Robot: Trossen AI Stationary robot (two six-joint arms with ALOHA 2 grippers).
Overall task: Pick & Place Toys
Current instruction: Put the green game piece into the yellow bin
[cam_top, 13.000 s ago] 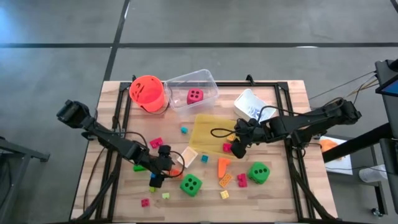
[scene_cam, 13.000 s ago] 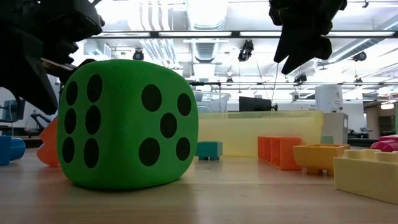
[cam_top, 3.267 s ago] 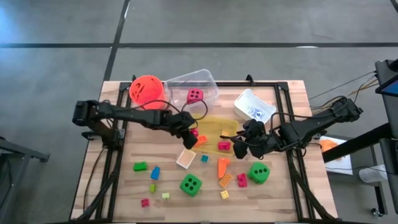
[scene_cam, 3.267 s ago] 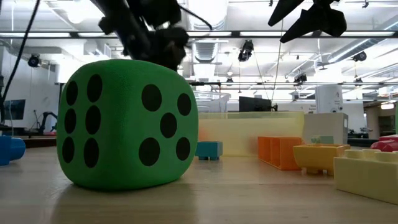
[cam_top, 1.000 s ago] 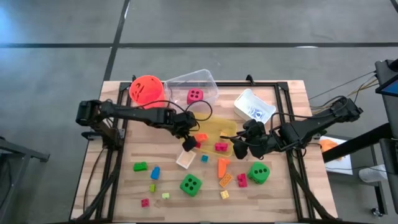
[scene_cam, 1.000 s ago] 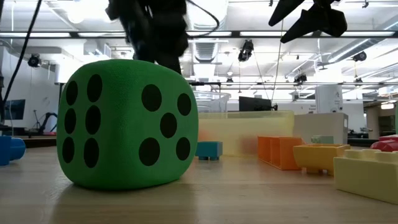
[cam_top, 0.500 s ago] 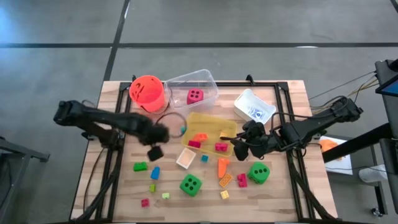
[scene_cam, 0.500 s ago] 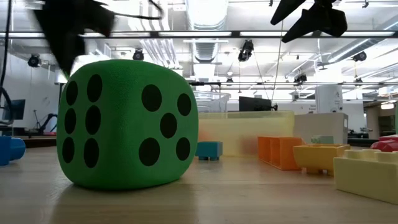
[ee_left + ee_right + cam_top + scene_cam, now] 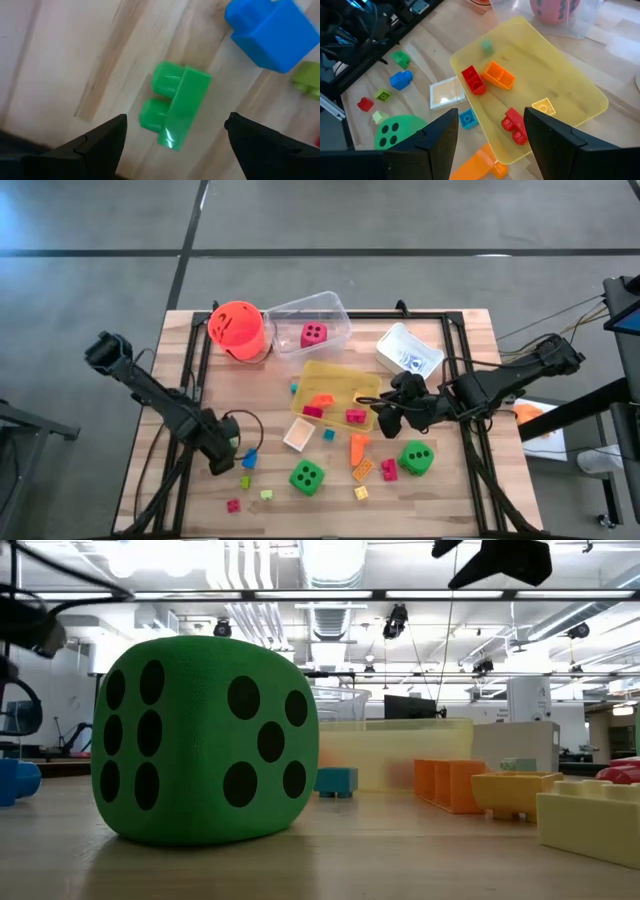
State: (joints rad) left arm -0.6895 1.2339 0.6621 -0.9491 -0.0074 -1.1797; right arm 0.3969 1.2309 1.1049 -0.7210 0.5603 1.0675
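A small green block lies flat on the wood at the table's near left, with a blue block beside it. My left gripper hangs open just above the green block, pointing down, one finger on either side of it and apart from it. It also shows in the high view as my left gripper. My right gripper waits open and empty above the right rim of the yellow tray. In that tray lie an orange block and red blocks.
Two green dice stand near the front edge among scattered small blocks. At the back are an orange bucket, a clear tray holding a pink die, and a white tray.
My left gripper has swung from the yellow tray toward the table's left and near edge and has come over the green block, staying open. The blocks in the tray stay where they were.
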